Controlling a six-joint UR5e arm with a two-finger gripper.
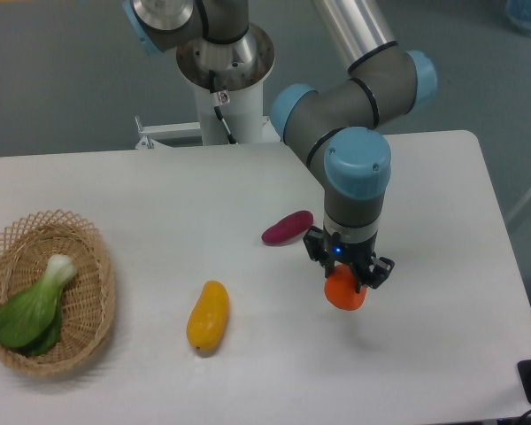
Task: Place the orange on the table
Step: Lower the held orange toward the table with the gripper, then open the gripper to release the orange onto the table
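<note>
The orange is a small round orange-red fruit held between my gripper's fingers. My gripper points down and is shut on it, right of the middle of the white table. The orange hangs well above the tabletop. Its top is hidden by the fingers.
A purple oblong vegetable lies just up and left of the gripper. A yellow mango-like fruit lies further left. A wicker basket with a green leafy vegetable sits at the left edge. The arm's base stands behind the table.
</note>
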